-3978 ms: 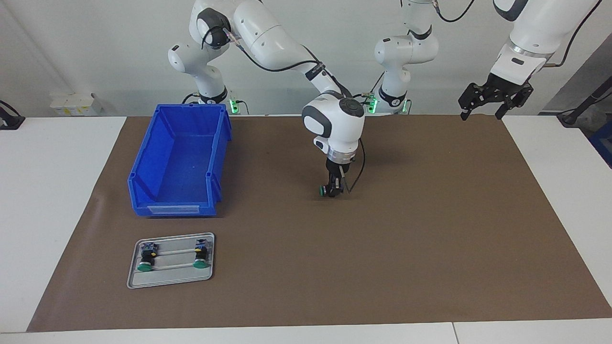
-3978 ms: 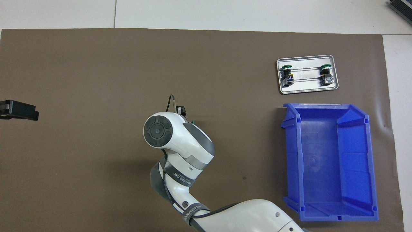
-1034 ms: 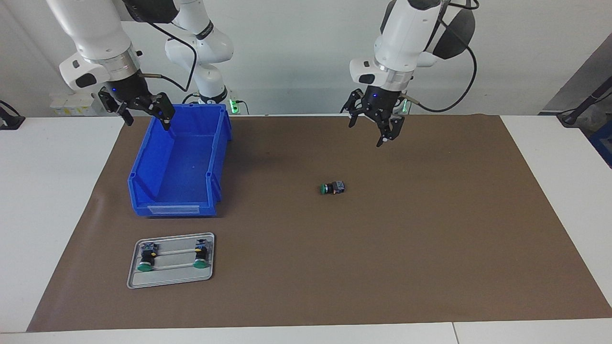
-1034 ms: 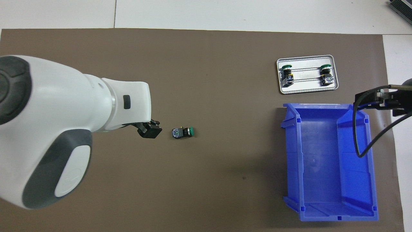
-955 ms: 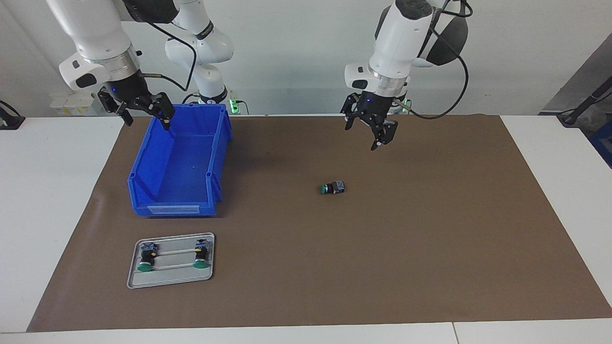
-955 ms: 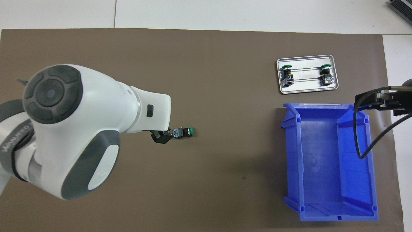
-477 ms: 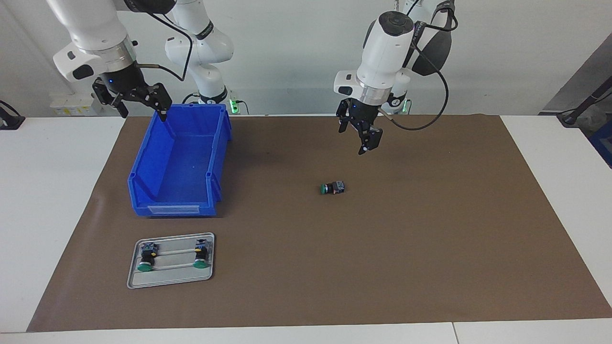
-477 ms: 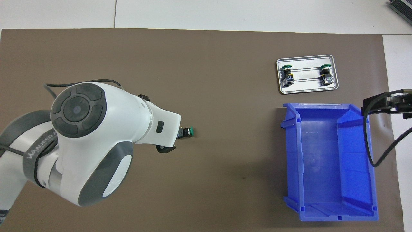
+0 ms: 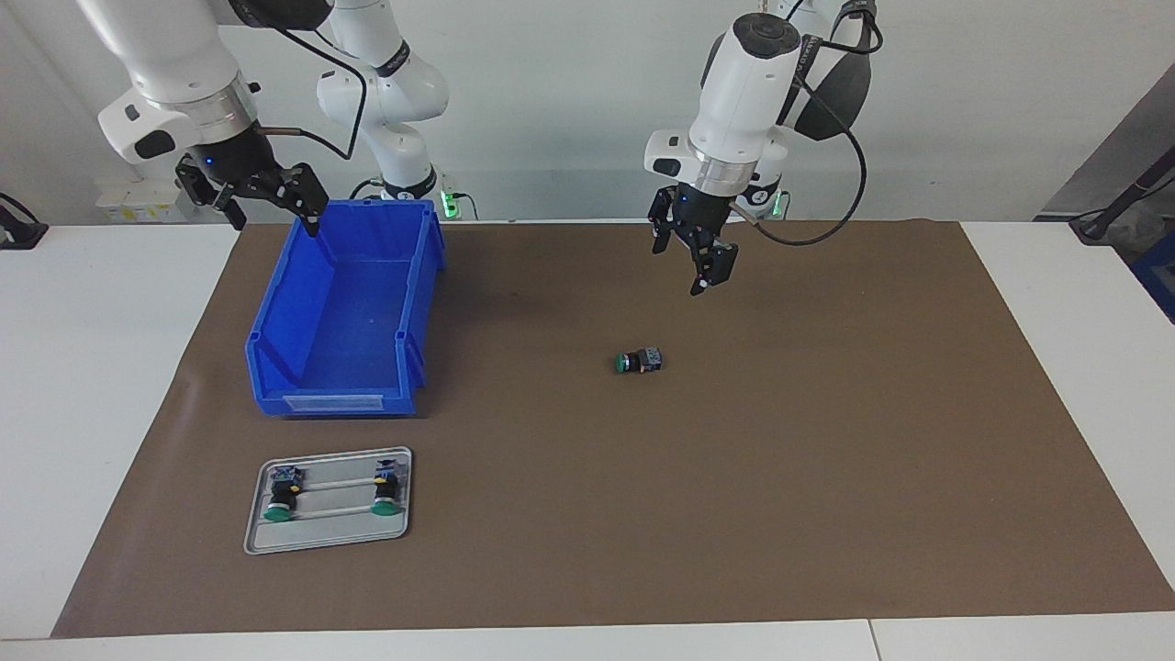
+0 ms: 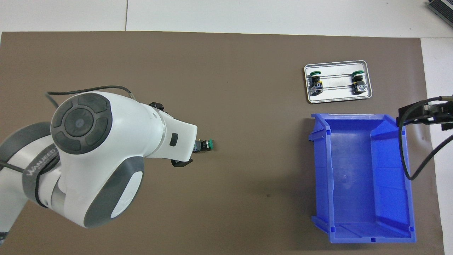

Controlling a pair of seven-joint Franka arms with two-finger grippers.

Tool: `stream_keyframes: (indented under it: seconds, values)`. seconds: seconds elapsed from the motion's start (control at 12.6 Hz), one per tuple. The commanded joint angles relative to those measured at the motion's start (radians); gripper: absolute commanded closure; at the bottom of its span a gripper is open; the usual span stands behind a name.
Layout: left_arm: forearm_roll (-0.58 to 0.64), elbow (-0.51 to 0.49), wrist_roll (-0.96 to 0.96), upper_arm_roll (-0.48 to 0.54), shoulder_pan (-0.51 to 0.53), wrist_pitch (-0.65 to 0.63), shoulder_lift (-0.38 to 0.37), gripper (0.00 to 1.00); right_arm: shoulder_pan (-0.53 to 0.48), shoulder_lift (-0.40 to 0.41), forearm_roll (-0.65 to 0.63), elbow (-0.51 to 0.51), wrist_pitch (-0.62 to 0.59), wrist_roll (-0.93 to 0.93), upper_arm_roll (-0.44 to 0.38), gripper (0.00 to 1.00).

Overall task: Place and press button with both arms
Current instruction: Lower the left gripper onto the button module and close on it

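Observation:
The button (image 9: pixel 637 362) lies on its side in the middle of the brown mat, green cap toward the right arm's end. It also shows in the overhead view (image 10: pixel 206 144), partly covered by the left arm's wrist. My left gripper (image 9: pixel 677 268) is open and empty, raised over the mat close to the button and clear of it. One of its fingertips (image 10: pixel 182 164) shows from above. My right gripper (image 9: pixel 274 223) is open and empty, raised by the blue bin's corner, and shows from above (image 10: pixel 424 115).
A blue bin (image 9: pixel 418 312) stands empty toward the right arm's end, also seen from above (image 10: pixel 320 170). A grey tray (image 9: pixel 330 534) farther from the robots than the bin holds two more green-capped buttons (image 9: pixel 278 500). The mat (image 9: pixel 826 459) covers the table.
The right gripper let go of the button on the mat and drew back to the bin's corner. The left gripper came in over the mat toward the button; it barely moved in the last half second.

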Motion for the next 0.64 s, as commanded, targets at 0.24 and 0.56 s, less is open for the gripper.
stream_keyframes:
  seconds: [0.24,0.56]
  values:
    - [-0.009,-0.119,0.187,0.01,-0.014,0.118,-0.056,0.1,-0.014,0.001,0.008,0.003,-0.004,-0.002,0.006,0.0]
    - [-0.009,-0.163,0.315,0.01,-0.017,0.167,-0.035,0.28,-0.017,0.001,0.008,0.003,-0.004,-0.002,0.006,0.0]
